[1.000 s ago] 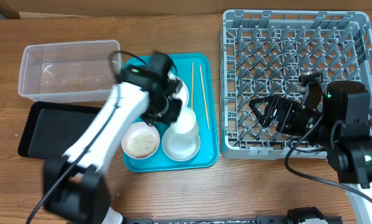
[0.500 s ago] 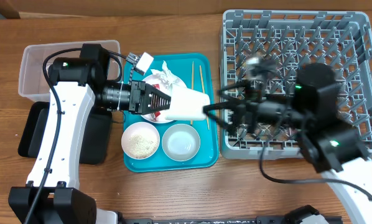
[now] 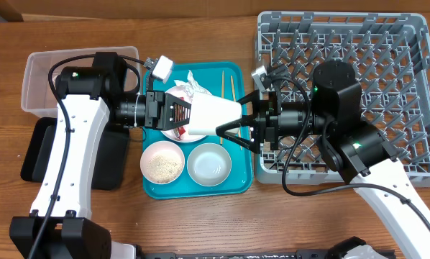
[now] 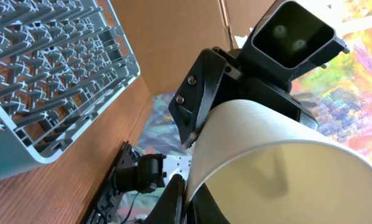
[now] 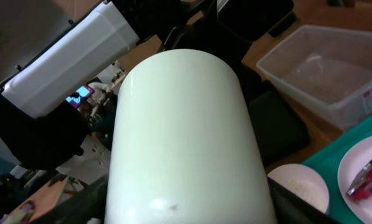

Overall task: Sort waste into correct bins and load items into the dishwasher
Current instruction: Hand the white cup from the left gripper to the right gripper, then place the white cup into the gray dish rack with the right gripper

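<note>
We see left claw [image 3: 183, 119] gripping white cup [image 3: 215, 118] sideways above teal tray [image 3: 236, 180] — right claw [image 3: 235, 124] spread wide, straddling cup's far end.

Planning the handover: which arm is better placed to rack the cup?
Likely right: the right gripper, open, straddles the cup and its arm lies over the rack; the left gripper holds it over the tray.

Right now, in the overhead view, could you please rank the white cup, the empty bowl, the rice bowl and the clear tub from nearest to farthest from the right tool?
From the right tool:
1. white cup, within its open jaws.
2. empty bowl, on the teal tray's right half.
3. rice bowl, on the tray's left half.
4. clear tub, far left, off the tray.
</note>
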